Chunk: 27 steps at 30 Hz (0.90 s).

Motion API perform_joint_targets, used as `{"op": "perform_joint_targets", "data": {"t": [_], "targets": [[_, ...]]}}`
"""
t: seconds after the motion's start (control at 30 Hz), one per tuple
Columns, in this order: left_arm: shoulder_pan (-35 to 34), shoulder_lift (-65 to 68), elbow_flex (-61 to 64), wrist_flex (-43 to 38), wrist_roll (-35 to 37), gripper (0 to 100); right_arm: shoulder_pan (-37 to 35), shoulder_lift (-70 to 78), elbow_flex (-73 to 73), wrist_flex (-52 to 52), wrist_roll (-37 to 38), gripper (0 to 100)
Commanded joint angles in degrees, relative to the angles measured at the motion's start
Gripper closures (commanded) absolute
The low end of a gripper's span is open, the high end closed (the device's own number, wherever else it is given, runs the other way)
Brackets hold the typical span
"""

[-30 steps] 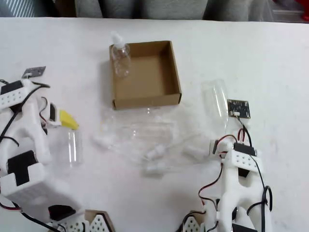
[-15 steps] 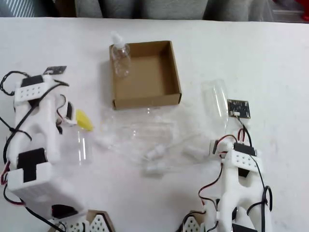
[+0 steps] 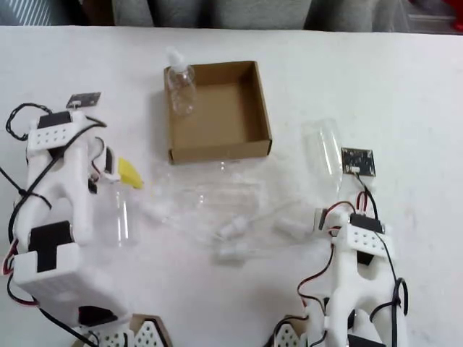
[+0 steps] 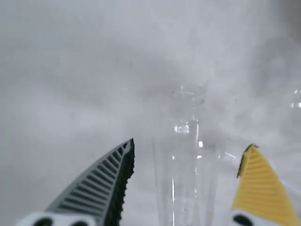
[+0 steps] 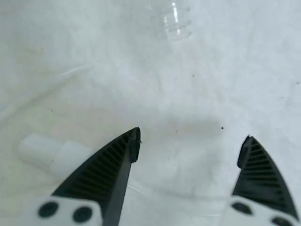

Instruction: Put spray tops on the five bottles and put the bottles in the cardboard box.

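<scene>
The open cardboard box (image 3: 255,108) sits at the table's far middle, and a clear bottle with a spray top (image 3: 179,85) stands at its left wall. My left gripper (image 3: 120,176) (image 4: 190,145) is open, its black and yellow fingers on either side of a clear uncapped bottle (image 3: 123,217) (image 4: 188,155) without touching it; the bottle's neck points away from the gripper. My right gripper (image 5: 192,134) is open over bare table, near a white spray top (image 5: 51,153). Several clear bottles and spray tops (image 3: 231,231) lie in front of the box.
Another clear bottle (image 3: 322,148) lies right of the box, and its neck (image 5: 176,21) appears ahead of the right gripper. The right arm (image 3: 354,267) is at the near right edge. Open tabletop lies at the far right and far left.
My left arm swung right and away from the table's left edge, bringing its open fingers around the uncapped bottle, which shifted slightly right. The right arm stayed still.
</scene>
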Motion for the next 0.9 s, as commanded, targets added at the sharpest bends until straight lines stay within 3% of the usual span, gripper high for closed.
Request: {"op": "perform_joint_targets", "data": {"t": [0.0, 0.6, 0.87], "targets": [[2.6, -0.1, -1.7, -0.7, 1.0, 65, -0.3, -0.9, -0.4, -0.8, 0.7, 69.8], [3.6, 6.3, -2.2, -3.4, 1.0, 65, -0.3, -0.9, -0.4, -0.8, 0.7, 69.8], [3.6, 6.7, -1.8, -4.5, 0.4, 73, -0.3, -0.9, -0.4, -1.5, 0.7, 69.8]]}}
